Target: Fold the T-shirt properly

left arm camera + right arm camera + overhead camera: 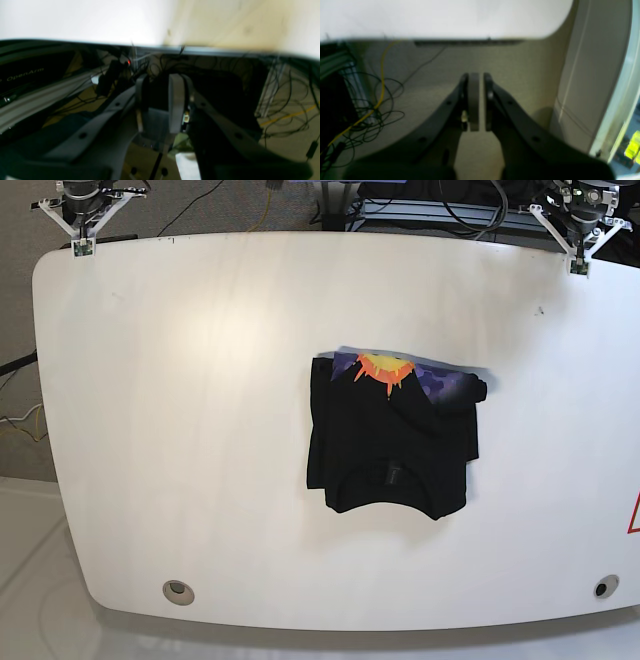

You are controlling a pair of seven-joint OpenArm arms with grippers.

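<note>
Well apart from both end effectors, folded T-shirt (392,438) on table (180,430), base view only, left end effector (160,102) slightly parted, right end effector (481,101) nearly closed, both empty.

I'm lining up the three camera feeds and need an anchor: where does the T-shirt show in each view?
Base: the T-shirt lies folded right of the middle of the white table, its flame print at the far edge.
Left wrist: not in view; only the left gripper below the table's edge.
Right wrist: not in view; only the right gripper over the floor.
Shared landmark: the white table, its edge crossing both wrist views.
</note>
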